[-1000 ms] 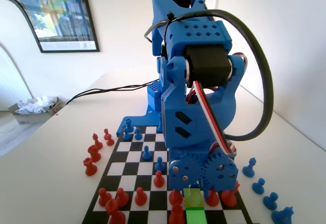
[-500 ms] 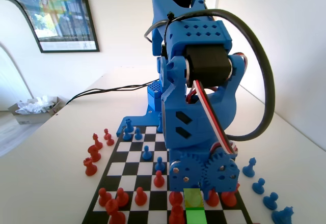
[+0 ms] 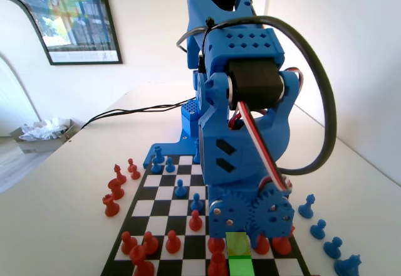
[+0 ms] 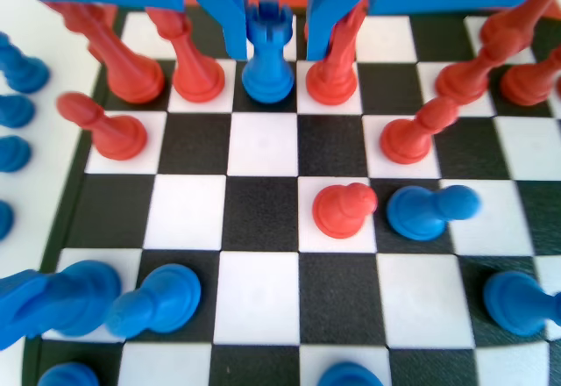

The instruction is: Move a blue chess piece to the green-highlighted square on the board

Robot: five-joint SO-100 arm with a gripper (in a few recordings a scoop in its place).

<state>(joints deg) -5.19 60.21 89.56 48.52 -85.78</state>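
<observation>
A framed picture [image 3: 72, 15] hangs on the white wall. A box of crumpled paper [image 3: 42, 133] sits on the floor, and a black cable [image 3: 135, 110] lies across the counter

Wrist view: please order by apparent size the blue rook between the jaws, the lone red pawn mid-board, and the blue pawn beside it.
1. Blue rook.
2. Blue pawn and red pawn: near equal, too close to rank.
</observation>
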